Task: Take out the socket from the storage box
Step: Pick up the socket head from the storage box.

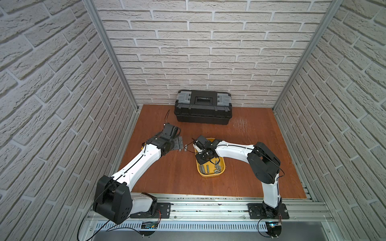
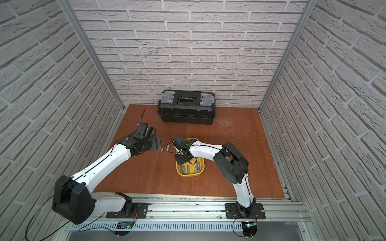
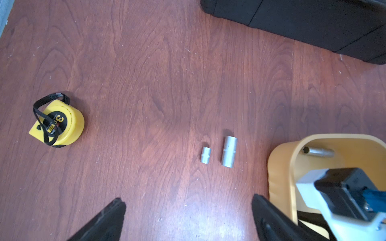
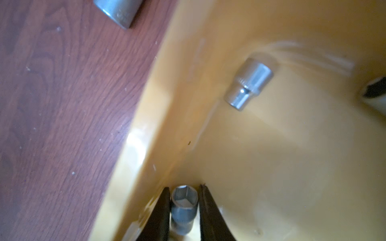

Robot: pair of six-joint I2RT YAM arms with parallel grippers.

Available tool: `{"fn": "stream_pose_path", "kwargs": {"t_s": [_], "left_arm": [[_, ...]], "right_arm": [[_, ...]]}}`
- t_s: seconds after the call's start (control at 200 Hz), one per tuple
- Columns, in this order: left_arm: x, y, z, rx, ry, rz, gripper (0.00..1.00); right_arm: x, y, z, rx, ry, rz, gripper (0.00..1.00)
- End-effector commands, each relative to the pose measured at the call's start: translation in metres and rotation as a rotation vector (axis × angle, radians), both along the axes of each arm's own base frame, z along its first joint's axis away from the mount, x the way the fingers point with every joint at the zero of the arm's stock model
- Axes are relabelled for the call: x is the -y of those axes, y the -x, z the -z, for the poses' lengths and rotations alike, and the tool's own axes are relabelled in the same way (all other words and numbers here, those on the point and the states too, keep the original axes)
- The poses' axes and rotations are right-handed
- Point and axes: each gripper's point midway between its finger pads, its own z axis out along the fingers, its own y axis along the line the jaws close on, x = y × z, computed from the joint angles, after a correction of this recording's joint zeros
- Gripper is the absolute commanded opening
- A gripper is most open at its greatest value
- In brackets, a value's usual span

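Wooden table (image 1: 240, 177), yellow box (image 1: 211, 175) at centre, right gripper (image 4: 183, 189) inside it
Right wrist view alone shows jaws closed on a socket (image 4: 184, 206) by the box wall; left gripper (image 3: 188, 204) spread wide near two loose sockets (image 3: 229, 151); tape measure (image 3: 57, 122) shows fully in left wrist view only

plenty of bare counter (image 1: 261, 167) on the right side and along the front edge, easy to pass there. back middle is blocked by the black toolbox (image 1: 202, 108) against the wall. the strip between the left tool (image 3: 188, 199) and the storage box (image 1: 211, 176) has two loose sockets (image 3: 229, 151) side by side, with a tape measure (image 3: 56, 123) well apart beyond them. inside the box it's tight: the right tool (image 4: 184, 188) pinches a socket (image 4: 184, 200) right by the side wall, another socket (image 4: 248, 83) lies ahead, and a bunch of sockets (image 1: 208, 168) crowds the near end. the right arm (image 1: 229, 149) hangs over the far half.
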Motion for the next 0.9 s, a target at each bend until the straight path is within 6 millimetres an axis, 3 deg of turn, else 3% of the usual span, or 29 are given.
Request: {"fn": "stream_pose_path", "kwargs": {"t_s": [0.0, 0.12, 0.27, 0.285, 0.45, 0.575, 0.67, 0.75, 0.895], "left_arm": [[-0.005, -0.002, 0.001, -0.001, -0.004, -0.026, 0.98], [-0.004, -0.004, 0.001, -0.005, -0.003, -0.03, 0.98], [0.0, -0.011, 0.0, -0.009, -0.01, -0.015, 0.98], [0.001, -0.012, 0.0, -0.012, -0.012, -0.009, 0.98], [0.019, -0.017, -0.013, 0.004, -0.006, 0.073, 0.98], [0.038, -0.018, -0.026, 0.039, -0.012, 0.149, 0.98], [0.059, -0.015, -0.029, 0.044, -0.009, 0.221, 0.98], [0.08, -0.014, -0.025, 0.033, -0.008, 0.281, 0.98], [0.124, -0.009, -0.012, 0.0, -0.032, 0.398, 0.93]], "right_arm": [[0.01, 0.005, 0.018, -0.02, 0.071, 0.007, 0.21], [0.016, 0.005, 0.015, -0.009, 0.089, 0.008, 0.17], [0.023, -0.002, -0.006, 0.038, 0.092, 0.005, 0.15], [0.023, -0.005, -0.02, 0.061, 0.071, 0.008, 0.15], [0.043, -0.024, -0.079, 0.165, -0.018, 0.065, 0.14], [0.082, -0.039, -0.119, 0.245, -0.066, 0.165, 0.14], [0.124, -0.045, -0.136, 0.288, -0.073, 0.268, 0.14], [0.164, -0.046, -0.135, 0.299, -0.051, 0.366, 0.14], [0.223, -0.038, -0.115, 0.253, -0.013, 0.502, 0.14]]}}
